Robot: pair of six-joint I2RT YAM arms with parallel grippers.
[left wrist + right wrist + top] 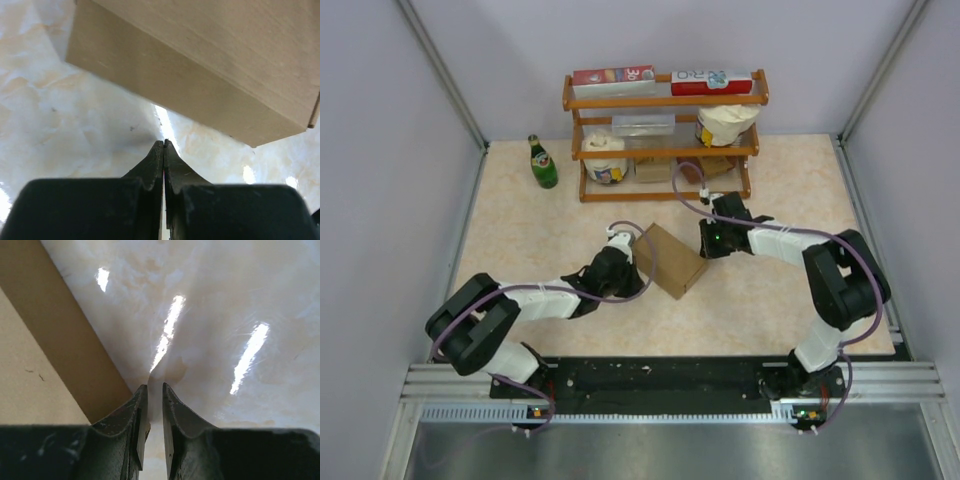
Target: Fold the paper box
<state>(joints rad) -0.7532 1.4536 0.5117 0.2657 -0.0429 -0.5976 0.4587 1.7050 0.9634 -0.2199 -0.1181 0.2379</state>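
The paper box [670,261] is a closed kraft-brown cardboard box lying aslant on the table between my two arms. My left gripper [631,260] is at its left side. In the left wrist view it [164,142] is shut and empty, low over the table, with the box [200,75] just ahead of the tips and apart from them. My right gripper [705,249] is at the box's right corner. In the right wrist view it [155,386] is all but shut, a narrow gap showing only table, with the box [50,340] beside its left finger.
A wooden shelf [665,100] at the back holds red-and-white cartons [613,76], a clear plastic box and jars. A green bottle [542,163] stands left of it. Grey walls close in the table on the left, right and back.
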